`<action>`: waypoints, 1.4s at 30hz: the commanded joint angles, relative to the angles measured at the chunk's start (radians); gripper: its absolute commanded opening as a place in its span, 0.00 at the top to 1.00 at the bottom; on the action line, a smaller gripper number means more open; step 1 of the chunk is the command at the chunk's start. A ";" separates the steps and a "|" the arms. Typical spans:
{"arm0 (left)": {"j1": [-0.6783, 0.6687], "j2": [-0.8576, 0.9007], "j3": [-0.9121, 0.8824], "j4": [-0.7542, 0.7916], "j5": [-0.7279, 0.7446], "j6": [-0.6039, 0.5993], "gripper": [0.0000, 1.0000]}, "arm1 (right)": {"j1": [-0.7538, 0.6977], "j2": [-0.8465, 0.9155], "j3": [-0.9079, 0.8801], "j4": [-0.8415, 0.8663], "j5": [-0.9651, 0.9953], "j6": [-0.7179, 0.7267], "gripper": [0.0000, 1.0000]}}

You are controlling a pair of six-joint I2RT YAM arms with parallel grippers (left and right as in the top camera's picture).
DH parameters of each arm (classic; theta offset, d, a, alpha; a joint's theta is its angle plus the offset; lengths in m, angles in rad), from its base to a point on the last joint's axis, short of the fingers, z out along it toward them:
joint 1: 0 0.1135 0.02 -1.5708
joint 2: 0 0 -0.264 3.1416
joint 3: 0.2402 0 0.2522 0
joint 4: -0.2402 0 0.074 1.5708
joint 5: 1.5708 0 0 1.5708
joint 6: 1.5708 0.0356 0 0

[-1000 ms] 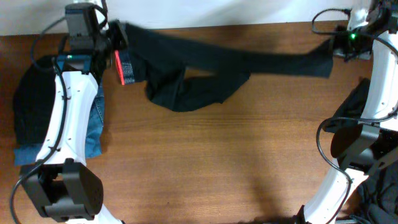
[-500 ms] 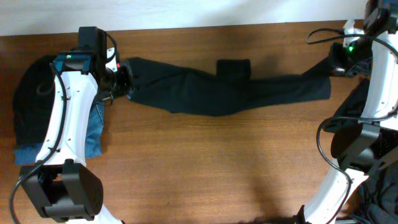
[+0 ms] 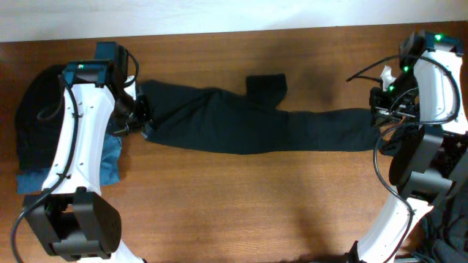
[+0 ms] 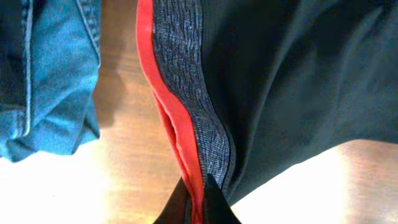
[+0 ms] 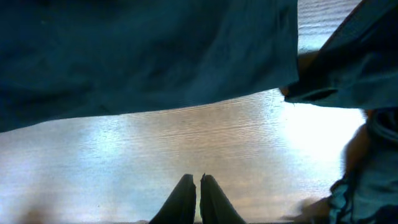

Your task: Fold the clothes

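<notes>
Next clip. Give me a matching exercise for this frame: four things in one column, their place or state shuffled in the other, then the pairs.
Things
1. black leggings
2. blue denim garment
3. left end effector
4. right end effector

Place or state
A. shut, with nothing between its fingers
B. stretched lengthwise across the table
C. shut on the coral-red waistband edge
D. bunched at the table's left end

Pairs: 1-B, 2-D, 3-C, 4-A
</notes>
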 commanded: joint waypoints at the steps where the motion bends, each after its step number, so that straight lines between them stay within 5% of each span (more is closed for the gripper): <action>1: -0.001 -0.031 0.011 -0.007 -0.031 0.016 1.00 | 0.000 -0.003 -0.012 0.018 0.015 -0.009 0.90; 6: -0.001 -0.031 0.011 0.013 -0.047 0.016 1.00 | 0.005 -0.003 -0.012 0.081 -0.023 -0.010 0.91; 10: -0.001 -0.031 0.011 0.028 -0.047 0.016 1.00 | 0.040 -0.003 -0.012 0.139 -0.237 -0.118 0.89; 14: -0.001 -0.031 0.011 0.041 -0.047 0.016 1.00 | 0.134 -0.003 -0.012 0.272 -0.278 -0.133 0.67; 16: -0.002 -0.031 0.011 0.044 -0.047 0.016 1.00 | 0.209 0.002 -0.014 0.415 -0.278 -0.093 0.49; 26: -0.009 -0.031 0.011 0.042 -0.047 0.016 1.00 | 0.368 0.130 -0.014 0.708 -0.151 0.050 0.34; 39: -0.011 -0.031 0.011 0.041 -0.047 0.016 1.00 | 0.381 0.277 -0.014 0.885 -0.238 0.134 0.34; 42: -0.011 -0.031 0.011 0.043 -0.047 0.016 1.00 | 0.382 0.282 -0.014 0.880 -0.272 0.134 0.48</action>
